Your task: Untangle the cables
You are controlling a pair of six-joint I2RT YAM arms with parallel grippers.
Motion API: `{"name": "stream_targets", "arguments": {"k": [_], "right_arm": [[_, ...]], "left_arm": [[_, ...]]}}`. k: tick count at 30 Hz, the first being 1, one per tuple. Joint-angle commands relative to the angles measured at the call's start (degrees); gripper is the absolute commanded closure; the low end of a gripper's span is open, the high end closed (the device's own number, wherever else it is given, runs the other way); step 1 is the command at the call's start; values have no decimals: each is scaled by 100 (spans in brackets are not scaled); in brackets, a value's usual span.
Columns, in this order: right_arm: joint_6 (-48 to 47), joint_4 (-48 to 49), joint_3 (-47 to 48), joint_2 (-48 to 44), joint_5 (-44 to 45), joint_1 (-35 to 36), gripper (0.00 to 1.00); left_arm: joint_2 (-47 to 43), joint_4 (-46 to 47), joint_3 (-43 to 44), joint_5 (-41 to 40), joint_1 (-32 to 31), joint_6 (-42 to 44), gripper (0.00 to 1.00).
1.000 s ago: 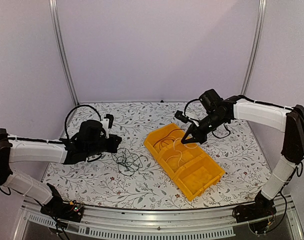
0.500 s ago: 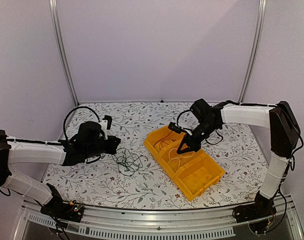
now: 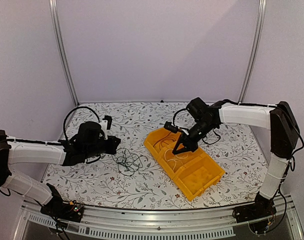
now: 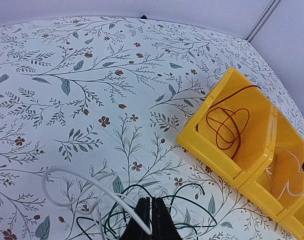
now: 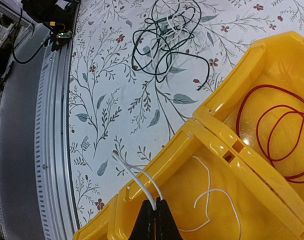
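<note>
— Where do the cables lie?
— A black tangle (image 3: 127,161) sits on the counter (image 3: 92,180), left of a yellow bin (image 3: 193,193). A red cable (image 4: 228,125) is coiled in the bin's far end compartment. A white cable (image 5: 208,191) lies in the middle one.
— And the jaws?
— The right gripper (image 5: 154,204) hangs over the middle compartment. Its jaws are clenched on that white cable, and two strands rise from the tips toward the bin's wall.
— The other arm?
— The left gripper (image 4: 151,201) is held well above the counter by the tangle's edge, jaws pressed together. A second white cable (image 4: 92,182) loops over the counter and runs in between them, grasped as far as I can see.
</note>
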Motion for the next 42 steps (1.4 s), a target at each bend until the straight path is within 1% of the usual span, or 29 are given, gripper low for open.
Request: {"name": "stream_targets", "arguments": {"k": [1,2,4,7,10,14,16,19,22,24,27,30,33,37,38,40,42], "right_arm": [[132,354,-389,-21,847,-85,98],[187,440,-456,-37,1081,-87,97],[212,402,-437,-67,1245,-87,94],[79,119,-226,-276,1177,-86,81],[-237,-226,98,-595,1299,-84,65],[-595,-775,839,-671,1157,-82,58],[-597,-732,1168,-645,919,-78,57],[-344,-281,1459,-537,654,-35,57],[-130,181,1729,-272,520,62,57],[-116,335,1973,-40,393,115,57],[-228,433,2421,292,381,222,57],[-731,577,2526,395,687,373,57],[-1207,842,2421,282,695,423,57],[-1337,1168,2292,73,616,487,56],[-1381,1338,2213,31,813,542,57],[-1504,1569,2041,-46,1190,689,57],[-1882,1662,1952,-90,1464,812,57]], "left_arm": [[-82,91,-40,95,55,28,100],[-97,83,-31,122,56,28,100],[-154,90,-21,182,59,40,100],[-288,-10,80,296,56,150,100],[-447,-90,172,490,62,339,100],[-594,-97,323,884,68,522,100],[-592,-109,449,1171,71,546,100],[-509,-58,683,1609,77,603,100],[-324,17,978,2312,78,792,100],[-130,-106,1271,2796,78,910,100],[170,-471,1753,3572,78,1169,100],[417,-883,2127,4213,77,1403,100],[561,-1177,2363,4335,75,1591,100],[648,-1245,2480,4374,63,1741,100],[688,-1260,2517,4437,64,1817,100],[829,-1580,2665,4545,37,1944,100],[973,-1844,2851,4634,4,2088,100]]}}
